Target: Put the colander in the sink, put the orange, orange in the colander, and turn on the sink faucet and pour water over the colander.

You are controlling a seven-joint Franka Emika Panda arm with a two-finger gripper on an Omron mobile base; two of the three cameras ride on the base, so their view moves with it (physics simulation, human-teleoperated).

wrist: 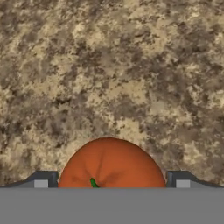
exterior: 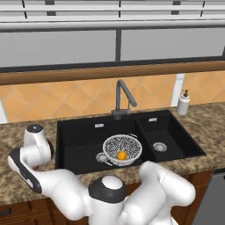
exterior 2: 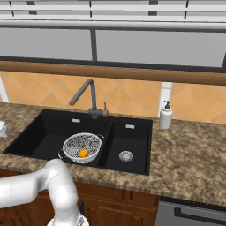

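In the hand view the jaws (wrist: 111, 181) stand wide, one dark fingertip (wrist: 43, 179) on each side of the reddish orange (wrist: 111, 164). The fruit sits between them on the speckled brown counter (wrist: 109, 65), its green stem turned toward the camera. The jaws straddle it; whether either tip touches its skin lower down, and so whether they grip it, I cannot tell.

In the left base view the colander (exterior: 122, 149) sits in the large basin of the black sink (exterior: 79, 136), toward the front and near the divider. The yellower orange (exterior: 121, 155) lies inside it. The faucet (exterior: 121, 99) rises behind the basins with its spout angled over the sink. A white soap bottle (exterior: 183, 103) stands on the counter to the right of the sink.
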